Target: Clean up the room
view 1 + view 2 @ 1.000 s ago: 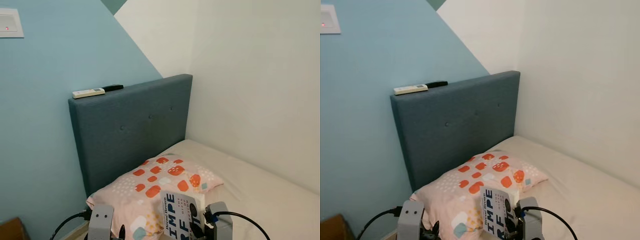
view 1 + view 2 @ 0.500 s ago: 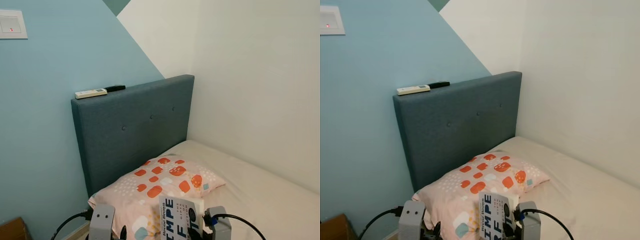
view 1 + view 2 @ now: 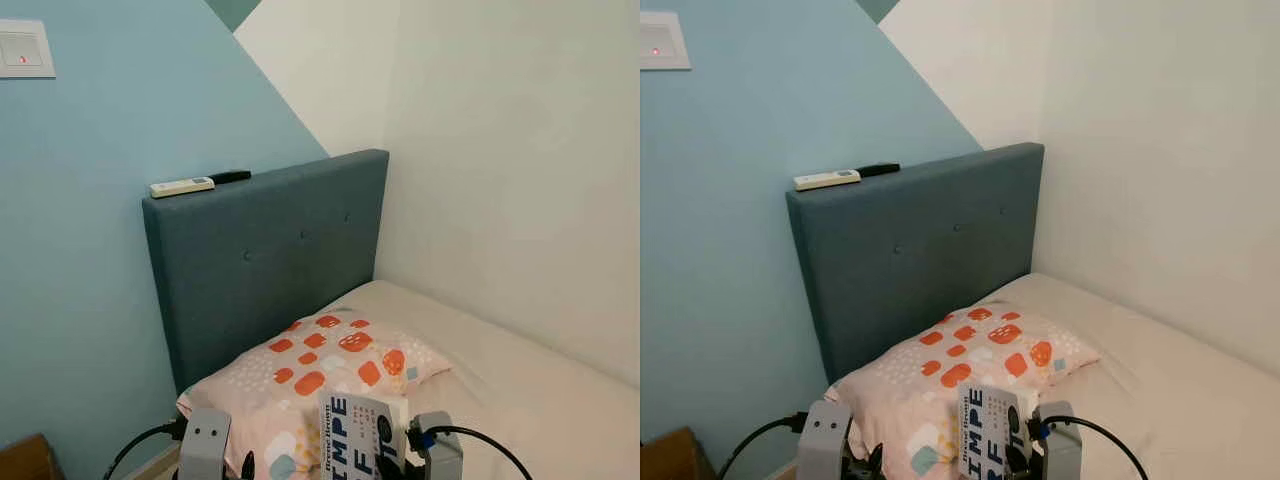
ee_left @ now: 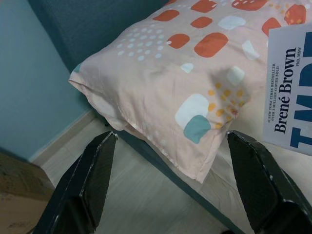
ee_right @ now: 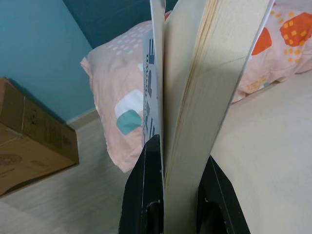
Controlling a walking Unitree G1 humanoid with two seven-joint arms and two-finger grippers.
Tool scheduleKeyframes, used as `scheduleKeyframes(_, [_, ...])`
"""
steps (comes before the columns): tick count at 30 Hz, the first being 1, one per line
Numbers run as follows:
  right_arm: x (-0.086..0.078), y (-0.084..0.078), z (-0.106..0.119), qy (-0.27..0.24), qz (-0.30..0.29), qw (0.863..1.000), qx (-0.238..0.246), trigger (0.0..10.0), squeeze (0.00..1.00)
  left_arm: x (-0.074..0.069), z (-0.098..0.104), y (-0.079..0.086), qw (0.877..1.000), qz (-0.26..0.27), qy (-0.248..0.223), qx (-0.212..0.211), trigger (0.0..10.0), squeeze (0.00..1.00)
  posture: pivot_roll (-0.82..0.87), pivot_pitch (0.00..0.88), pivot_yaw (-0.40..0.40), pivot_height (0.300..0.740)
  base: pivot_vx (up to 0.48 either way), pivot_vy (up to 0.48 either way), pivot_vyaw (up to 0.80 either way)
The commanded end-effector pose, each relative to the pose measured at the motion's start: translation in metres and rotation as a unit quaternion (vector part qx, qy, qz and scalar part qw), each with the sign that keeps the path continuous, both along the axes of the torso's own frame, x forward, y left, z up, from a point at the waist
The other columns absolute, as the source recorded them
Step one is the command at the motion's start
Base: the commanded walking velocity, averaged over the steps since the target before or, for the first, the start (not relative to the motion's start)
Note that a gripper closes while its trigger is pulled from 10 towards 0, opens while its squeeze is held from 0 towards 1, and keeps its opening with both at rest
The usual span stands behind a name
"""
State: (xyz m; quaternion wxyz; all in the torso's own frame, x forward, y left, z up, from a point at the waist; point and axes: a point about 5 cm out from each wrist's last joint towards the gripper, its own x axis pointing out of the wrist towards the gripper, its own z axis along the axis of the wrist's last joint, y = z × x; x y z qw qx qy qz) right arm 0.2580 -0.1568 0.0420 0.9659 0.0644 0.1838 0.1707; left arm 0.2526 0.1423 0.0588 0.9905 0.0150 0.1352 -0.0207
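A: What is your right gripper (image 5: 173, 168) doing?

B: Its fingers pinch a book (image 3: 360, 435) upright by the lower edge, above the bed (image 3: 520, 380) beside the pillow (image 3: 320, 370), likely to carry it off.

A: And the left gripper (image 4: 173, 183)?

B: Spread wide and empty over the pillow's corner, near a cardboard box (image 5: 29, 141).

White remote (image 3: 180, 186) and black remote (image 3: 229, 177) atop the headboard (image 3: 265, 255); wall switch (image 3: 26, 48) above.

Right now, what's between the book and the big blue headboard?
The patterned pillow lies between the book, held in the right gripper, and the headboard, in both eye views.
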Motion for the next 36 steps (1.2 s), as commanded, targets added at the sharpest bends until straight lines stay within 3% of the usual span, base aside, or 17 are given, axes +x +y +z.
scheduleKeyframes(1, [0.0012, -0.0007, 0.0061, -0.011, -0.006, 1.0, 0.009, 10.0, 0.0, -0.0006, -0.0034, 0.002, 1.0, -0.002, 0.012, 0.012, 10.0, 0.0, -0.07, 0.066, -0.026, 0.74, 0.0, 0.0, 0.0])
scheduleKeyframes(11, [-0.0005, 0.0029, 0.0053, -0.005, -0.004, 1.0, 0.012, 10.0, 0.0, 0.0007, -0.0024, 0.0021, 1.0, -0.005, 0.009, 0.014, 10.0, 0.0, -0.08, 0.066, -0.025, 0.74, 0.0, 0.0, 0.0])
scheduleKeyframes(27, [0.0007, 0.0029, 0.0063, 0.0, -0.006, 1.0, 0.017, 10.0, 0.0, 0.0035, 0.0013, 0.005, 1.0, 0.005, -0.004, 0.018, 10.0, 0.0, -0.08, 0.07, -0.022, 0.74, 0.0, 0.0, -0.8])
scheduleKeyframes(36, [0.0026, -0.0005, 0.0065, 0.001, -0.009, 1.0, 0.011, 10.0, 0.0, 0.0047, 0.0011, 0.0087, 1.0, 0.012, -0.003, 0.025, 10.0, 0.0, -0.08, 0.075, -0.024, 0.74, 0.0, 0.0, -0.05])
